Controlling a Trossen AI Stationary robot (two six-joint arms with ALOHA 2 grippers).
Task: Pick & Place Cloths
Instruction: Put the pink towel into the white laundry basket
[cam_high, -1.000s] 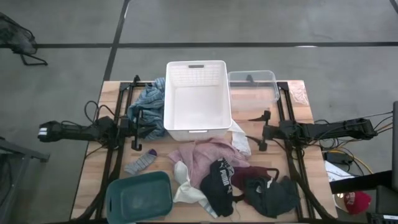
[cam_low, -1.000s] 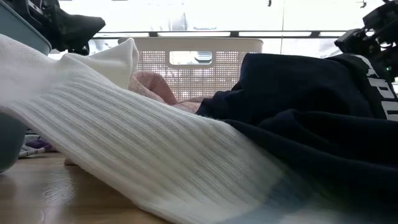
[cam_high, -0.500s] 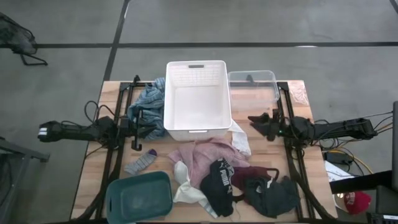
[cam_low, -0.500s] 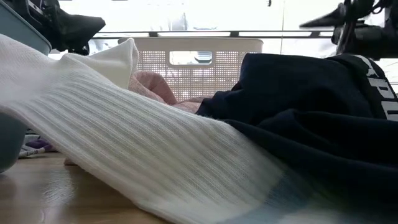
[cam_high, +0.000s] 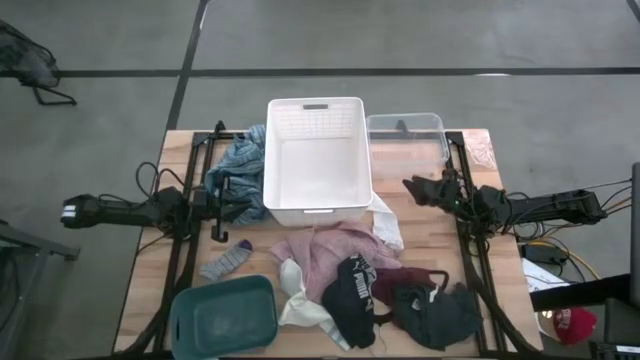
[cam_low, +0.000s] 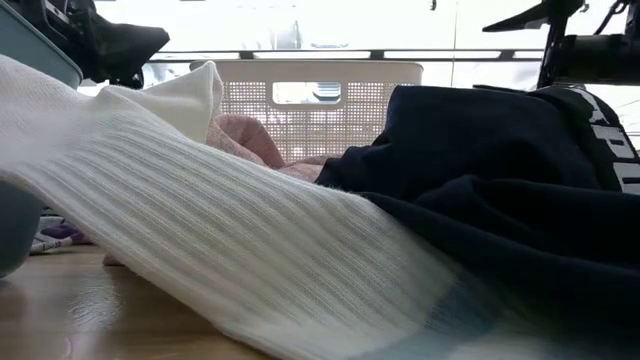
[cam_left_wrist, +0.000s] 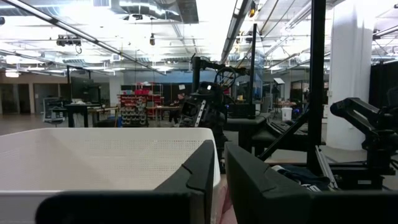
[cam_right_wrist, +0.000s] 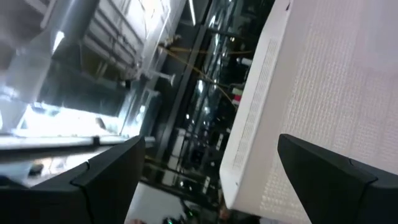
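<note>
The cloths lie in a pile on the table's near half: pink, black, maroon, dark grey, a white sock and a grey sock. A blue-grey cloth lies against the white basket's left wall. My left gripper hovers shut left of the basket, touching nothing. My right gripper is raised right of the basket, open and rolled sideways; its wrist view shows the basket wall between wide-spread fingers. The low view shows the white sock and black garment close up.
A teal tub stands at the near left corner. A clear plastic container stands right of the basket at the far edge. A white cloth lies by the basket's near right corner. Bare wood shows right of the pile, under my right arm.
My right gripper has risen and swung toward the table's far edge, next to the basket's right side, rolling about its wrist as it went. The cloths and my left arm have kept still.
</note>
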